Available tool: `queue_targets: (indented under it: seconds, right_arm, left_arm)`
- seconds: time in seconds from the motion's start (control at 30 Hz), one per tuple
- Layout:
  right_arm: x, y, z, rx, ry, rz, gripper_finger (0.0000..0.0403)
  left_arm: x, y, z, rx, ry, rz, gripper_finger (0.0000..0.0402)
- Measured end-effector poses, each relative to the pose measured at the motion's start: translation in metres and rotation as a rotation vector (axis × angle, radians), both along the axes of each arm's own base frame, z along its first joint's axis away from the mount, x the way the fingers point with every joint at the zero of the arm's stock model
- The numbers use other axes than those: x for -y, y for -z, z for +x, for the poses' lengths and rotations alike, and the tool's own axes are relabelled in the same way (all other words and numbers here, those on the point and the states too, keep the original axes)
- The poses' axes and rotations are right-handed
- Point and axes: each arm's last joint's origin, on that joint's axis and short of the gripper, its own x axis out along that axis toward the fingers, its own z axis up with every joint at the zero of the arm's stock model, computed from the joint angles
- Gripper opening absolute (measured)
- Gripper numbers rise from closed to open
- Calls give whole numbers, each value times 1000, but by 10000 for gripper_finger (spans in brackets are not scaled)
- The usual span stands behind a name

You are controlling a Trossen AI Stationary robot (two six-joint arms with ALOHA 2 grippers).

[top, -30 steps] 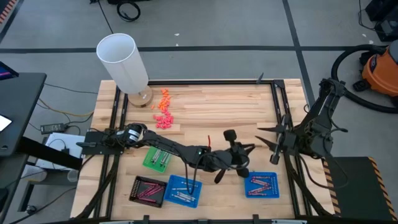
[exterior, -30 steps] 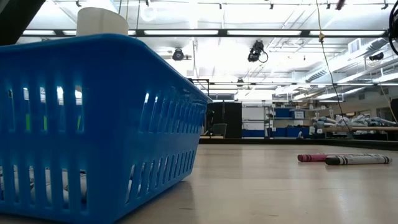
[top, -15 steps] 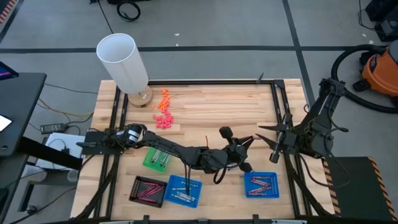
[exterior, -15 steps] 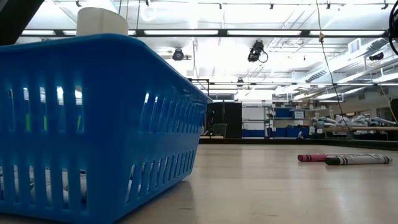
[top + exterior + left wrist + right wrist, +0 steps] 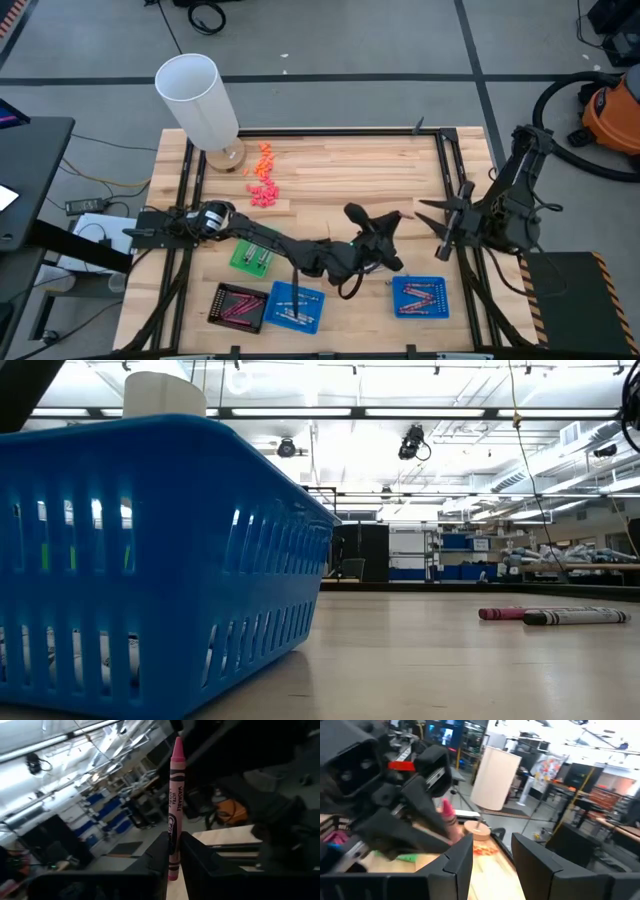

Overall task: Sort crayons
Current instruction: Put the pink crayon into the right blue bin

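My left gripper point(image 5: 385, 245) hangs over the table's middle, shut on a pink crayon point(image 5: 175, 790). The same crayon shows in the right wrist view point(image 5: 447, 815). My right gripper point(image 5: 430, 225) waits open and empty at the table's right side, its fingers pointing at the left gripper. Crayons lie in a black tray point(image 5: 238, 305), a blue tray point(image 5: 295, 308), a green tray point(image 5: 253, 255) and a second blue tray point(image 5: 420, 297) near the front edge. Two loose crayons, one pinkish-red point(image 5: 510, 613) and one dark point(image 5: 575, 617), lie flat on the tabletop. My left gripper pinches the pink crayon's wrapped lower part point(image 5: 173, 827) between its two fingers point(image 5: 161, 851). The flat end sticks out a little behind the fingertips and the pointed tip point(image 5: 177, 742) stands well beyond them. The crayon is lifted clear of the table.
A tall white cylinder on a wooden foot point(image 5: 200, 100) stands at the far left corner, with orange and pink chunky bits point(image 5: 262, 175) beside it. A blue slotted basket point(image 5: 150, 560) fills the low view's left. Bare wood lies across the far middle and right.
My left gripper has turned about its wrist over the table's middle and drifted a little toward the far edge, staying shut on the pink crayon. My right arm has kept still.
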Motion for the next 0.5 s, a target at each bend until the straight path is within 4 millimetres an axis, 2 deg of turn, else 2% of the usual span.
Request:
queue_targets:
  seconds: [0.23,0.5]
  right_arm:
    - [-2,6,-1,-19,-76,9,145]
    - [-3,5,2,-43,-136,-26,145]
  left_arm:
    - [0,-4,-2,2,-37,19,43]
    - [-5,-5,2,64,72,-11,43]
